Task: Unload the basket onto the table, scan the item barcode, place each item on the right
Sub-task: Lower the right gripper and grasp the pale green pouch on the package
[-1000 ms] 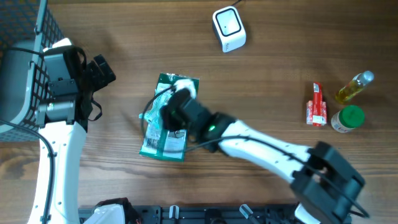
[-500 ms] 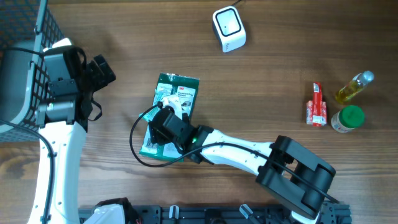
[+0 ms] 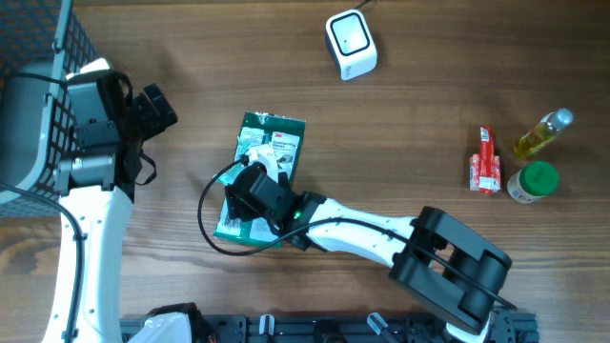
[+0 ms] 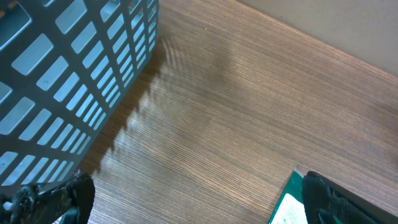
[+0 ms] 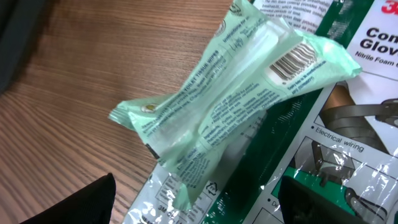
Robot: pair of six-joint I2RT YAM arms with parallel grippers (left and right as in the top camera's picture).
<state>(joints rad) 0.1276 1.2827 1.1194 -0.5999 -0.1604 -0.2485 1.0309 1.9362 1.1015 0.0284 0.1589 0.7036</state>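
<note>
The left gripper (image 4: 198,186) and right gripper (image 5: 196,190) are held wide open, empty. A green packet (image 5: 211,118) is laid just before the right one, barcode (image 5: 293,61) upward.

Brown wood-grain tabletop (image 3: 429,114) runs under left jaws & right jaws; grey plastic lattice basket (image 4: 62,74) ahead-left of left jaws, shadow on wood.

From overhead my right gripper (image 3: 253,195) covers the pale green packet (image 5: 236,106) and much of the glove pack (image 3: 276,138). The basket (image 3: 38,57) runs off the left edge. My left wrist view catches only the pack's corner; my right fingers (image 5: 62,205) are dark blurs at the frame's bottom
</note>
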